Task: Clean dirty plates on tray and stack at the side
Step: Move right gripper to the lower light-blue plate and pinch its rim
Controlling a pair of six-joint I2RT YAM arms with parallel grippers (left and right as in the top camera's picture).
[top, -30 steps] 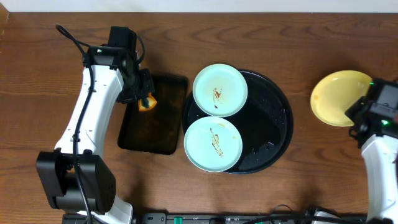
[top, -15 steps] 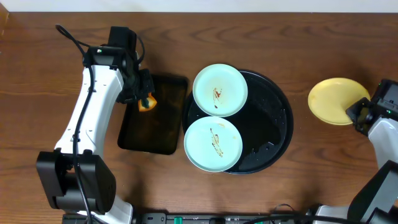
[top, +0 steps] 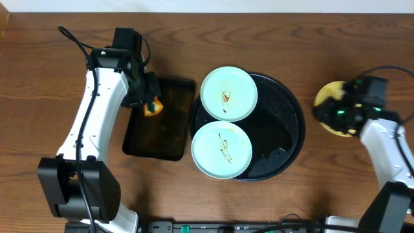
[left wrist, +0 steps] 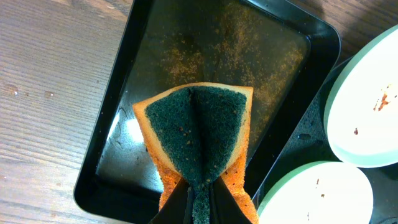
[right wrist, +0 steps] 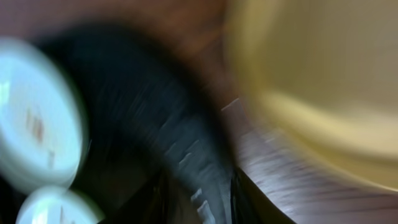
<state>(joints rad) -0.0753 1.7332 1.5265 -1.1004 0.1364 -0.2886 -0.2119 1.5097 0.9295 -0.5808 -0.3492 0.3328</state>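
Start wide: the brown wood-grain tabletop (top: 323,39) is your stacking ground. On its right side lies the pale yellow round plate (top: 325,96), well apart from the large round glossy black tray (top: 284,123). Your right gripper (top: 333,111) is moving off over that plate. The right wrist view is all blur, so I cannot tell how wide the claw is.

This looks like the yellow plate already settled at the side, with your right gripper leaving it for the mint plates. To do it well, leave the plate resting flat on the wood and clear of the tray's rim, and leave space above for two more.

Over on the left, the smaller rectangular black tray (top: 165,139) sits beside the round one, grit scattered on its floor. Your left gripper (left wrist: 198,202) hangs over it, clamped on the orange sponge with a dark green scouring face (left wrist: 196,124), which is folded down the middle.

Next up, I'd say, are the two pale mint-green round plates (top: 229,93) on the round tray. They lie along its left edge, close together and overhanging the rim, both streaked with brown smears.

The count: two trays, three plates (two mint, one yellow), one sponge.
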